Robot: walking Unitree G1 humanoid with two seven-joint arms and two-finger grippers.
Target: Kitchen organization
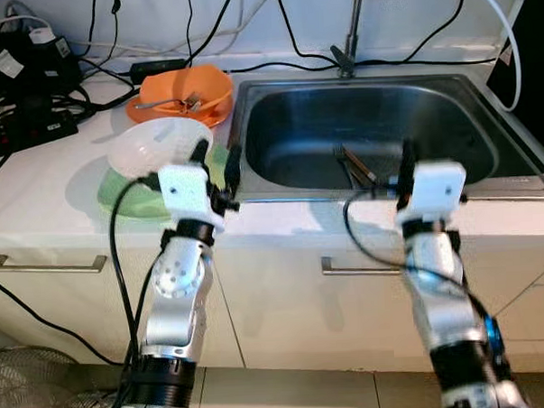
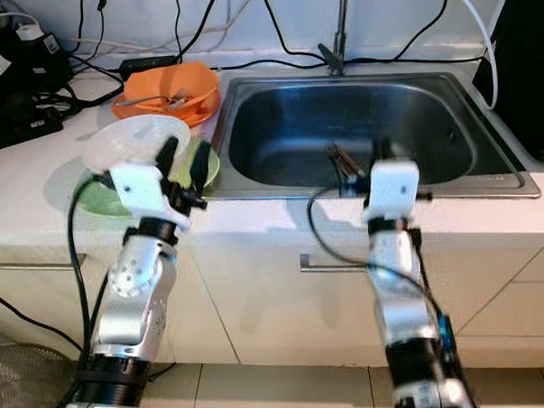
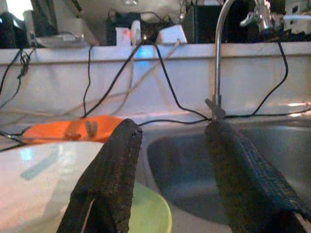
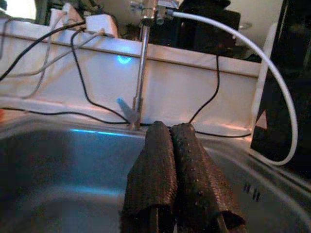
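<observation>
A white bowl point(image 1: 156, 144) sits on a green plate point(image 1: 127, 199) on the counter, left of the steel sink point(image 1: 449, 115). Behind them stands an orange bowl point(image 1: 187, 88) with a fork point(image 1: 173, 103) in it. Dark utensils point(image 1: 356, 164) lie on the sink's bottom. My left gripper point(image 1: 216, 155) is open, its fingers level with the white bowl's right side, between bowl and sink. In the left wrist view one finger point(image 3: 116, 165) overlaps the white bowl point(image 3: 43, 179). My right gripper point(image 1: 406, 153) is shut with nothing in it, over the sink's front rim, near the utensils.
A faucet point(image 1: 350, 29) rises behind the sink. Black cables, a power strip point(image 1: 25, 133) and chargers crowd the back left of the counter. A white hose point(image 1: 509, 40) hangs at the right. Below are drawer fronts with handles point(image 1: 44, 264) and a fan point(image 1: 27, 395) on the floor.
</observation>
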